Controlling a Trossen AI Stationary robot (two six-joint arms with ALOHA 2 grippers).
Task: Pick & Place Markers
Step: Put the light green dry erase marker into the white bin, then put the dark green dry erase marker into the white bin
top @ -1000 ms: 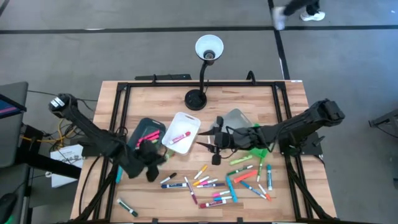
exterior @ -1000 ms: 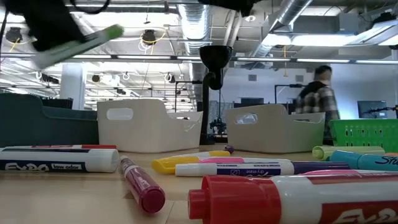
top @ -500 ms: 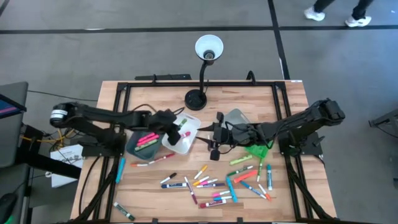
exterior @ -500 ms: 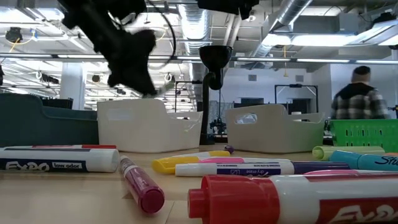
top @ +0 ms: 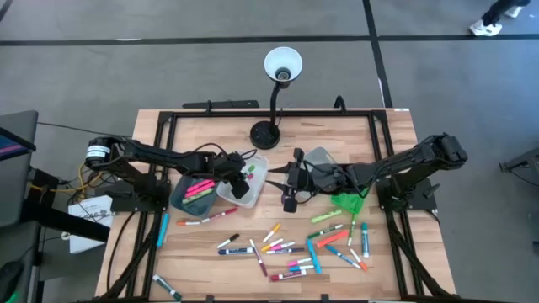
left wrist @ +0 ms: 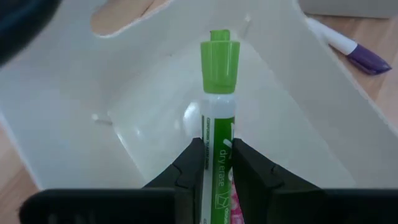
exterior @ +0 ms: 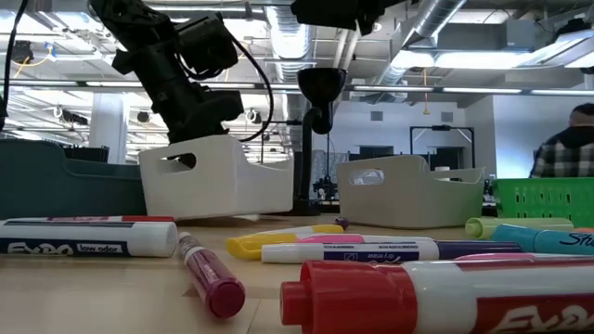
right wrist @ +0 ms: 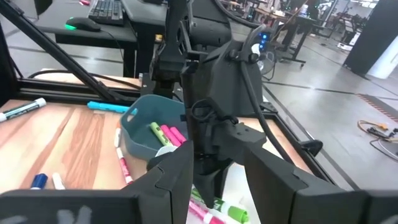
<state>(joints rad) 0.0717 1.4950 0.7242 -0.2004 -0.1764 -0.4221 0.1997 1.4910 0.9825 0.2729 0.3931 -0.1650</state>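
Green marker [left wrist: 219, 112]: white barrel, green cap, clamped between the left gripper's [left wrist: 214, 163] fingers [left wrist: 189, 165], cap pointing down into the white bin [top: 253, 177]. Judged: held low over the bin for release.

White bin: tipped on the bench [top: 202, 135], one end lifted, likely nudged by the left arm pressing in. Pink marker inside, just beneath the green one.

Teal bin [top: 187, 195]: just beside the white bin; holds pink and green markers, so bins seem sorted by lot.

Loose markers [top: 286, 248]: many scattered on the near bench, mixed colours, awaiting pickup.

Right gripper [top: 288, 189]: hangs beside the white bin, near the grey bin [top: 322, 160]; fingers [right wrist: 177, 171] part-spread, holding nothing. Judged: waiting clear of the left arm.

Green bin [top: 347, 203], lamp [top: 282, 66]: untouched.
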